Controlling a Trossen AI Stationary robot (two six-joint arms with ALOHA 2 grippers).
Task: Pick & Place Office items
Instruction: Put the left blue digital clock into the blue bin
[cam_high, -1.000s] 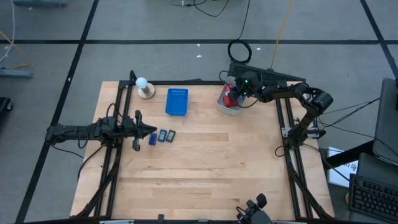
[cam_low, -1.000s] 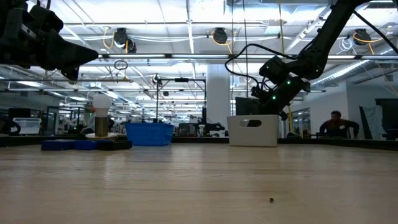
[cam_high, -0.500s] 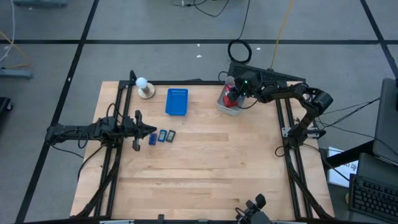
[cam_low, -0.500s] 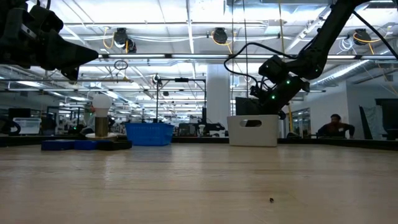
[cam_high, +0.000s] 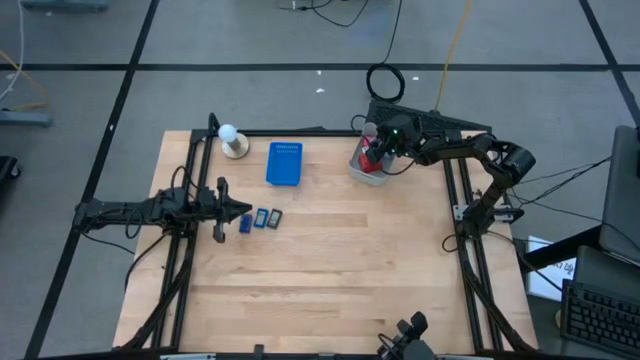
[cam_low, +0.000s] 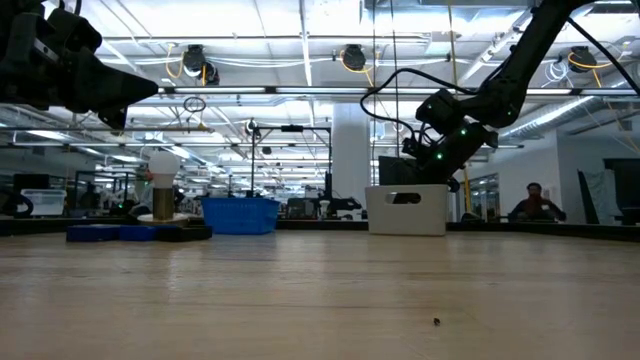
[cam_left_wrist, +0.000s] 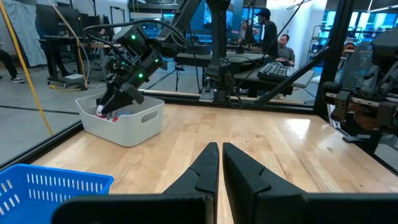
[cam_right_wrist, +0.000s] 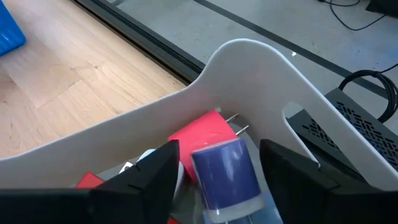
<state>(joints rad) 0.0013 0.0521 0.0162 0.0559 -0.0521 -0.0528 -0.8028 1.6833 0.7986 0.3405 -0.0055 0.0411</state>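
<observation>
Over the white bin (cam_high: 368, 168), right gripper (cam_right_wrist: 214, 168) jaws now wider around a blue-purple cylinder (cam_right_wrist: 225, 170), left gripper (cam_left_wrist: 219, 163) shut, unmoved.

Even overhead light; bright ceiling lamps (cam_low: 345, 58) glare at twelve o'clock in the low view, arms silhouetted.

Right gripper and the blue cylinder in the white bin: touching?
Apart. In the right wrist view the right gripper is open around the blue cylinder, with a gap at each finger, over the white bin.
</observation>
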